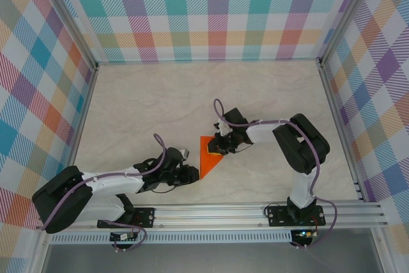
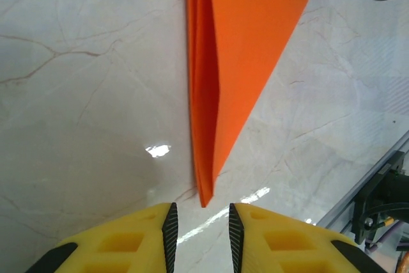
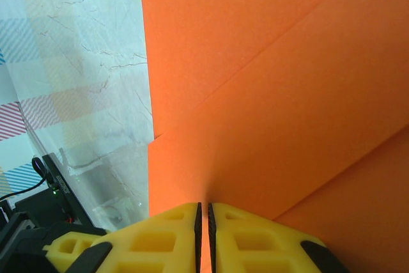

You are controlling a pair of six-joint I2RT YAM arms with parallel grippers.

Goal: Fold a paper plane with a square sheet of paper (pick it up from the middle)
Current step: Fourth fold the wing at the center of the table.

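The orange square sheet of paper (image 1: 208, 156) lies on the marble table, folded into a layered triangle whose narrow tip points toward the near edge. In the left wrist view the paper (image 2: 236, 43) tapers to a point just ahead of my left gripper (image 2: 200, 212), which is open by a small gap with nothing between its fingers. From above, the left gripper (image 1: 193, 174) sits at that tip. My right gripper (image 1: 222, 149) is nearly shut, its fingertips down on the paper's wide far part (image 3: 268, 94); the right gripper (image 3: 204, 208) shows overlapping flaps ahead of it.
The metal rail (image 1: 255, 212) carrying both arm bases runs along the near edge, close behind the left gripper (image 2: 383, 202). Checkered walls (image 1: 211, 11) enclose the table at the back and both sides. Bare marble (image 1: 147, 100) spreads to the left and far side.
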